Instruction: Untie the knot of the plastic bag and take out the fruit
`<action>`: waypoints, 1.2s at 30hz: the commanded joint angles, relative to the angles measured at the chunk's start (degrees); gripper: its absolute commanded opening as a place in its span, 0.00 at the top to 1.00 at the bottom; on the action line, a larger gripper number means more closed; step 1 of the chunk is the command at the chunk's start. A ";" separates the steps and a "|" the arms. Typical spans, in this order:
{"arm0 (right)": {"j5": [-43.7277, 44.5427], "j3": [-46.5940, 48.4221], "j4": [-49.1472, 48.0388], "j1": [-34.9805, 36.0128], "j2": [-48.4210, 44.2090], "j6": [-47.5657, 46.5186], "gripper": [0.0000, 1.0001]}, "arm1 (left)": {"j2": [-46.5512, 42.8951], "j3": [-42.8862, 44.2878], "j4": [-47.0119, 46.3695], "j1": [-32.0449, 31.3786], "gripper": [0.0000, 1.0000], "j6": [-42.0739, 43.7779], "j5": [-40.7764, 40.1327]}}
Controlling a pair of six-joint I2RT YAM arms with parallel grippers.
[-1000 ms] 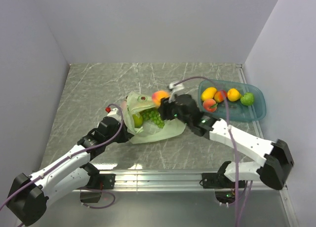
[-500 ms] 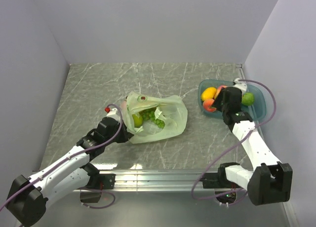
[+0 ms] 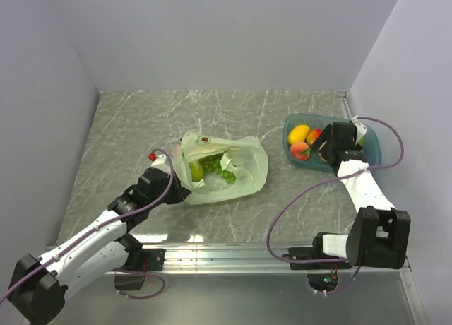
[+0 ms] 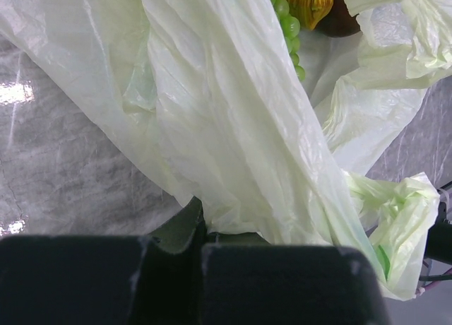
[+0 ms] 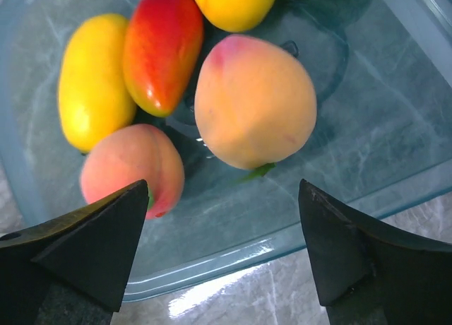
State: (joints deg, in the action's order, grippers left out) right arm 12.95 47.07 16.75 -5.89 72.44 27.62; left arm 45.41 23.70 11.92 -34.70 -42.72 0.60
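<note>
The pale green plastic bag [image 3: 240, 171] lies mid-table with its mouth gaping. Green grapes [image 3: 220, 169] and a yellow-green fruit show inside. My left gripper [image 3: 181, 192] is shut on the plastic bag's near-left edge [image 4: 233, 198]. The left wrist view shows the grapes [image 4: 287, 25], something yellow and a dark fruit [image 4: 340, 25] deeper in. A crumpled handle tail [image 4: 399, 208] lies at the right; whether it is tied as the knot I cannot tell. My right gripper [image 3: 324, 147] hangs open over the blue tray [image 3: 372, 161]. A peach [image 5: 254, 102] lies loose just ahead of its fingers [image 5: 106, 233].
The tray [image 5: 233, 258] stands at the back right against the right wall. It also holds a second peach [image 5: 131, 171], a yellow mango [image 5: 95, 81], a red-yellow fruit [image 5: 162, 46], a yellow round fruit [image 5: 233, 1] and a green one [image 3: 359, 136].
My right gripper carried a peach from the bag's mouth over to the tray, then opened and let it go there. The left gripper has kept its hold on the bag.
</note>
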 commanded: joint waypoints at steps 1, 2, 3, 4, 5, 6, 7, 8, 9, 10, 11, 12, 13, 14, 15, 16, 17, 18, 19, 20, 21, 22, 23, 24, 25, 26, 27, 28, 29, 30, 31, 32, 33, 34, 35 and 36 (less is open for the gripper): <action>0.15 3.20 -0.58 -0.17 -2.48 -0.19 0.06 | -0.85 0.64 -0.76 -0.19 0.99 0.18 -0.43; -0.38 3.38 -0.49 0.00 -3.09 -0.80 0.06 | -0.85 0.64 -0.67 -0.28 0.99 0.18 -0.43; -1.86 3.47 -0.58 0.52 -4.49 -1.77 0.06 | -0.50 0.73 -0.76 -0.28 0.99 0.18 -0.43; -2.83 3.56 -1.02 2.10 -5.38 -2.56 0.06 | -0.41 0.64 -0.85 -0.28 0.99 0.18 -0.43; -4.06 3.64 -1.54 3.59 -6.25 -3.70 0.06 | -0.23 0.73 -0.94 -0.20 0.99 0.09 -0.43; -5.20 3.82 -1.81 5.17 -7.92 -5.80 0.07 | 0.20 0.73 -1.11 -0.28 0.99 0.09 -0.43; -6.09 4.69 -1.72 7.45 -8.54 -6.95 0.07 | 0.38 0.82 -1.11 -0.20 0.99 0.09 -0.43; -6.96 4.96 -2.16 12.69 -9.24 -8.35 0.09 | 0.47 0.90 -1.20 -0.28 0.99 0.09 -0.43; -7.41 5.31 -2.25 15.44 -10.21 -11.07 0.11 | 0.91 1.08 -1.11 -0.28 0.99 0.01 -0.43; -7.67 6.36 -2.16 18.78 -10.65 -12.05 0.12 | 1.00 1.17 -1.03 -0.20 0.99 -0.34 -1.99; -8.29 6.72 -2.34 24.20 -10.83 -12.84 0.13 | 1.17 1.26 -0.94 -0.28 0.99 -0.52 -2.27; -9.08 6.98 -2.69 27.48 -11.01 -14.50 0.14 | 1.26 1.26 -0.94 -0.20 0.99 -0.78 -2.44; -11.17 7.42 -3.73 30.21 -11.01 -15.22 0.16 | 1.26 1.26 -0.94 -0.19 0.99 -0.79 -2.53; -12.50 7.68 -4.27 32.59 -11.01 -15.75 0.17 | 1.26 1.43 -0.94 -0.28 0.99 -0.96 -2.71; -14.69 7.86 -5.14 37.83 -10.23 -17.40 0.18 | 1.35 1.52 -0.76 -0.28 0.99 -1.14 -3.06; -16.10 8.65 -6.20 40.32 -9.70 -18.38 0.19 | 1.35 1.61 -0.50 -0.28 0.99 -1.49 -3.24; -18.03 9.26 -6.55 43.13 -8.73 -19.43 0.20 | 1.44 1.70 -0.41 -0.28 0.99 -1.75 -3.32; -19.27 10.92 -6.38 47.07 -6.20 -21.10 0.20 | 1.44 1.78 -0.41 -0.28 0.99 -1.93 -3.41; -20.32 12.07 -5.86 49.03 -4.52 -21.55 0.20 | 1.44 1.78 -0.24 -0.28 0.99 -2.10 -3.41; -21.90 13.13 -5.33 50.35 -2.68 -21.90 0.20 | 1.52 1.96 -0.15 -0.20 0.99 -2.19 -3.33; -22.09 14.96 -4.81 53.23 0.91 -22.86 0.21 | 1.70 1.96 -0.23 -0.28 0.99 -2.37 -3.24; -22.00 15.68 -4.54 54.48 2.51 -23.39 0.21 | 1.70 2.05 -0.15 -0.20 0.99 -2.37 -3.15; -21.92 16.12 -4.62 55.45 5.40 -24.01 0.22 | 1.79 2.31 0.03 -0.28 0.99 -2.46 -3.06; -21.65 16.91 -5.15 56.24 6.82 -24.19 0.23 | 1.79 2.40 0.12 -0.20 0.99 -2.46 -3.06; -21.83 17.44 -5.24 57.03 8.05 -24.45 0.25 | 1.62 2.40 0.21 -0.19 0.99 -2.46 -3.15; -22.00 18.05 -5.41 57.39 10.59 -24.97 0.26 | 1.44 2.57 0.47 -0.28 0.99 -2.54 -3.24; -21.92 19.02 -5.59 57.57 11.83 -25.15 0.27 | 1.35 2.66 0.64 -0.28 0.99 -2.63 -3.24; -21.74 19.63 -5.33 57.66 13.15 -25.59 0.29 | 1.35 2.75 0.73 -0.20 0.99 -2.72 -3.32; -21.39 20.34 -5.07 57.66 15.68 -26.38 0.30 | 1.18 2.84 0.91 -0.19 0.99 -2.72 -3.24; -20.87 21.47 -4.28 57.57 17.01 -26.99 0.31 | 1.17 2.93 1.00 -0.28 0.99 -2.81 -3.15; -19.12 22.18 -3.84 57.57 18.42 -27.09 0.32 | 1.17 2.93 1.08 -0.20 0.99 -2.81 -3.06; -17.80 22.62 -3.57 57.57 20.87 -28.74 0.33 | 1.17 3.01 1.17 -0.28 0.99 -2.81 -2.97; -16.13 23.24 -3.48 57.40 22.11 -29.11 0.33 | 1.17 3.10 1.26 -0.28 0.99 -2.81 -2.89; -13.16 23.50 -3.57 57.22 23.08 -29.46 0.33 | 1.26 3.10 1.35 -0.20 0.99 -2.72 -2.80; -11.21 23.77 -3.66 56.61 25.01 -29.55 0.32 | 1.26 3.36 1.35 -0.19 0.99 -2.63 -2.71; -9.97 24.03 -3.66 56.26 25.90 -29.29 0.31 | 1.44 3.54 1.52 -0.28 0.99 -2.55 -2.62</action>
State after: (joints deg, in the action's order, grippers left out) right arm -3.79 68.14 13.19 51.48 96.29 0.62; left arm 46.98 24.53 13.39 -34.70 -44.75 -1.80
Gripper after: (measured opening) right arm 0.682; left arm 0.015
